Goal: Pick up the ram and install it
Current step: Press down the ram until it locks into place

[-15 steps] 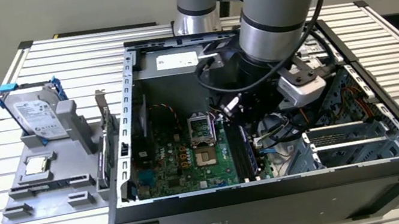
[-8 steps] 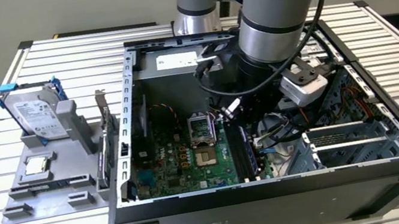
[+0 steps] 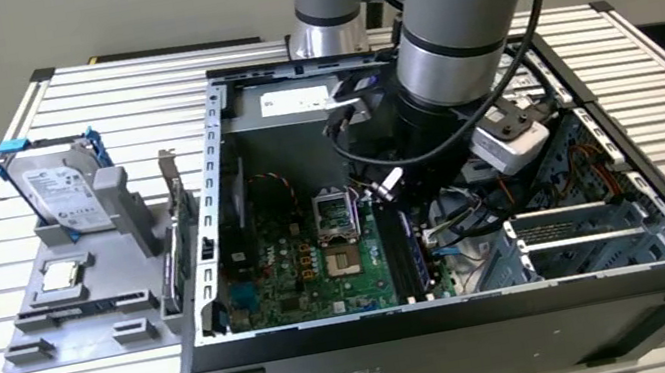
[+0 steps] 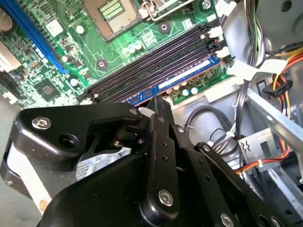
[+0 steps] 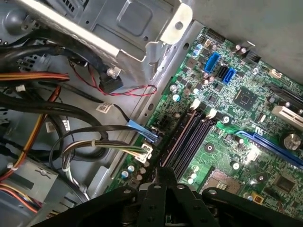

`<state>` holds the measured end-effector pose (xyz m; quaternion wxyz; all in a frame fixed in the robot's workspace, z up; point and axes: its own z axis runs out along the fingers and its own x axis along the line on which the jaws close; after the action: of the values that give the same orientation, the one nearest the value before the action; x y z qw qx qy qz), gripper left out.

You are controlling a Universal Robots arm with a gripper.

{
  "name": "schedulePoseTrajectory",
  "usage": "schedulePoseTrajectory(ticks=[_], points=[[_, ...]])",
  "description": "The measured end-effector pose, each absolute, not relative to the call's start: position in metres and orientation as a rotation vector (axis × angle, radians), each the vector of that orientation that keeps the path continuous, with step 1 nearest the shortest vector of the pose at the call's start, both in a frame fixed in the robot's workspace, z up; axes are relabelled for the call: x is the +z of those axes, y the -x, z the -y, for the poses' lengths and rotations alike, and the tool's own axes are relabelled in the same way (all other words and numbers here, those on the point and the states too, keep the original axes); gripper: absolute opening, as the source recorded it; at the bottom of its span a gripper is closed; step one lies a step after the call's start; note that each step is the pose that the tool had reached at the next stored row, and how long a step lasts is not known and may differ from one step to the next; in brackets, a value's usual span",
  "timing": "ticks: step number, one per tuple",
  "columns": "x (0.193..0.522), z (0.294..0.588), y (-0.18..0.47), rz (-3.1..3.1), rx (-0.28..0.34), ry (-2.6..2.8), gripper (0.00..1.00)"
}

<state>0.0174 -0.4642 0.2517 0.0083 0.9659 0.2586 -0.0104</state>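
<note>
The ram (image 4: 184, 74) is a narrow blue stick with a white label. It stands in the outermost black memory slot, at the motherboard's edge near the cables. Beside it the other memory slots (image 4: 156, 61) hold nothing. My gripper (image 4: 157, 103) hangs over the ram's near half, its black fingers drawn together at the stick's top edge. In the first wrist view the gripper (image 5: 165, 171) points along the same row of slots (image 5: 189, 137). In the exterior view the arm (image 3: 456, 34) reaches down into the open computer case over the slots (image 3: 399, 246).
The processor socket (image 3: 331, 217) lies beside the slots. Bundled cables (image 5: 94, 146) and metal case brackets (image 5: 118, 28) crowd the slot side. A grey tray (image 3: 71, 321) at the exterior view's left holds a hard drive (image 3: 63, 196) and a silver chip (image 3: 61, 276).
</note>
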Motion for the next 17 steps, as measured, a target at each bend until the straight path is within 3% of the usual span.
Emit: schedulePoseTrajectory(ticks=[17], points=[[0.2507, 0.4642, -0.0166, -1.102, -0.03, -2.923, 0.0]])
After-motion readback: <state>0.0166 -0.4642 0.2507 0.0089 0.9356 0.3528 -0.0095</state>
